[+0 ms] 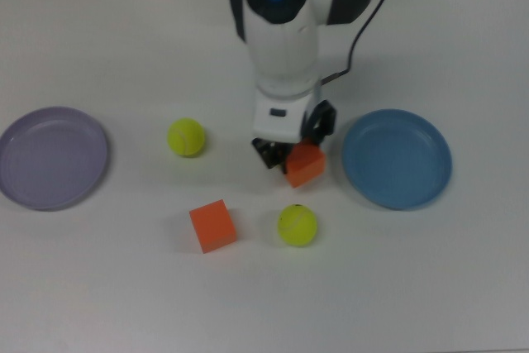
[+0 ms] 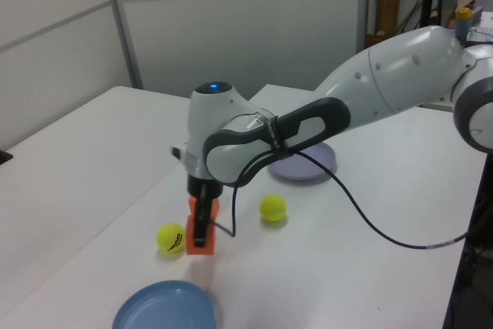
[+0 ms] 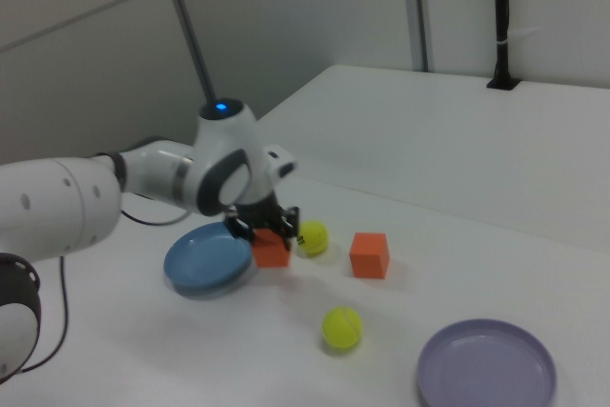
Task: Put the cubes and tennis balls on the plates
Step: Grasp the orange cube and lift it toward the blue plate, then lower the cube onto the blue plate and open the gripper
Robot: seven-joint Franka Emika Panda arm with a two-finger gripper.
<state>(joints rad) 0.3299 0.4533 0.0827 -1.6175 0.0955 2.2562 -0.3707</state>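
My gripper [image 1: 291, 155] is shut on one orange cube [image 1: 305, 165], holding it low over the table just left of the blue plate [image 1: 398, 160] in the top view. The other cube [image 1: 213, 225] rests on the table nearer the front. One tennis ball [image 1: 187, 137] lies left of the gripper and another tennis ball [image 1: 297, 225] lies below it. Far off at the top view's left sits the lavender plate [image 1: 51, 157]. In the right view the held cube [image 3: 271, 250] hangs at the blue plate's [image 3: 202, 258] rim. Both plates hold nothing.
My white arm [image 1: 281, 31] reaches in from the top view's upper edge, trailing a black cable [image 1: 364, 22]. In the left view the arm [image 2: 370, 90] hides part of the lavender plate [image 2: 316, 167]. The table's edge [image 2: 454, 267] runs along the left view's right.
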